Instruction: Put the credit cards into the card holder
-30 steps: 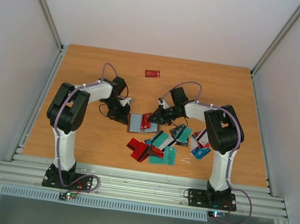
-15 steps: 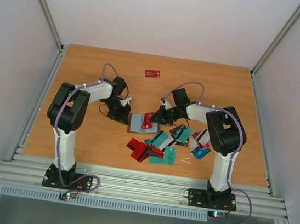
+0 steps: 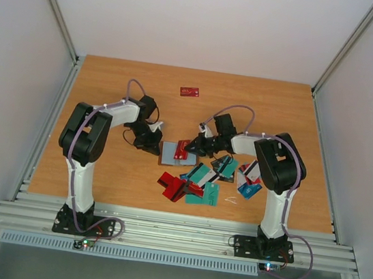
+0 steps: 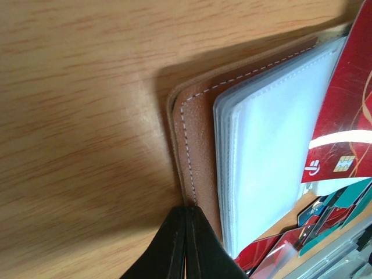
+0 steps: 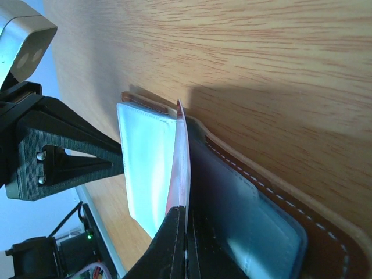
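Underneath everything, a wooden table (image 3: 111, 81), boxed in by pale walls. Bolted at its near edge, left arm (image 3: 88, 142) and right arm (image 3: 277, 164), both bent inward toward the middle of the board.

Scattered in front of the right arm's wrist, the loose credit cards (image 3: 203, 183): red at the left of the heap, teal in the middle, blue and white at the right beside the right arm's elbow. Overlapping, at mixed angles, all flat on the wood.

Between the two wrists, the card holder (image 3: 169, 154). Lies open on the table, brown stitched leather underneath, a stack of pale plastic sleeves (image 4: 267, 133) on top.

At the holder's left side, the left gripper (image 3: 151, 143). Jaws pressed tight together right at the stitched leather edge, pinching that edge against the table side.

At the holder's right side, the right gripper (image 3: 197, 145). Clamped flat on a red card (image 5: 181, 163), held on edge over the open holder. Stands between the pale sleeve stack on one side and a darker sleeve on the other, touching or nearly touching both. Cannot tell how far in.

Well apart from all this, toward the far edge of the table, a far red card (image 3: 190, 92), lying flat and alone.
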You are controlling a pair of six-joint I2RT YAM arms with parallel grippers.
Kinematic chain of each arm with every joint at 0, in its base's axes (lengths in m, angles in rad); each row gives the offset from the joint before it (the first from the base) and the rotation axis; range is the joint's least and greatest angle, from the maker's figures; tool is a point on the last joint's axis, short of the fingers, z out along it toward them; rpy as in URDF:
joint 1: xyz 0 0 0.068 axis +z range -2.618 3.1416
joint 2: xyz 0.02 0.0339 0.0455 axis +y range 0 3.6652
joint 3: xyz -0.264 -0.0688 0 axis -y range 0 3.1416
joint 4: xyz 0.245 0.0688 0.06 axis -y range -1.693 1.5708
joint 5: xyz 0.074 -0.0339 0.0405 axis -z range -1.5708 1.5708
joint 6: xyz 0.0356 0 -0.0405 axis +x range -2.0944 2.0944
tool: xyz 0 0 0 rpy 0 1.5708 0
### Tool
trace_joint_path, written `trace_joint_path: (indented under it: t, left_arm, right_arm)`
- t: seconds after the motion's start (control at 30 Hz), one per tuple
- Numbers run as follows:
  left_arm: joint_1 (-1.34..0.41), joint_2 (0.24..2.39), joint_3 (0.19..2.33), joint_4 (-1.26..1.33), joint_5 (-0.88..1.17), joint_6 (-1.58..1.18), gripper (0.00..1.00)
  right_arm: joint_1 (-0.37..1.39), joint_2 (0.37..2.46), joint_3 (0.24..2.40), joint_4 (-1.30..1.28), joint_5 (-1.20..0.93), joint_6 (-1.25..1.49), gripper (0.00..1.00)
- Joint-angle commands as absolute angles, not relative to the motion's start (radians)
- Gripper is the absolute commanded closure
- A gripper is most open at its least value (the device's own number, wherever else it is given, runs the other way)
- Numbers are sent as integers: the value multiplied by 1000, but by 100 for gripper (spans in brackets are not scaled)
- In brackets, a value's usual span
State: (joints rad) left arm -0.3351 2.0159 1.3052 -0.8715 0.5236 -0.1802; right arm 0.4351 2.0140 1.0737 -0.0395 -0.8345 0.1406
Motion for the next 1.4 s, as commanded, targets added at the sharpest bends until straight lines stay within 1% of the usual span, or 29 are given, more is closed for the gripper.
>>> trace_joint_path:
  t: [0.0,0.4,0.6,0.8,1.13,1.37]
  left_arm:
    - [-345,2084,1277,-852,494,-193,96]
    - [-345,2086,1287,-846,485,-207,96]
    - [-345,2088,1279,-824,483,-225,96]
    - [-346,2086,1273,-809,487,-230,96]
    - [-346,2089,1276,-796,508,-236,96]
    - [-345,2087,1268,-774,524,-255,96]
  right_arm:
    - [462,2034,1033,36,-799,177,99]
    - [473,2009,1006,58,-848,206,99]
    - [473,1996,1010,-25,-879,197,99]
    - [473,2006,1017,-55,-928,189,99]
    - [490,2075,1099,-73,-946,215,99]
    - [531,2078,1176,-170,-892,204,99]
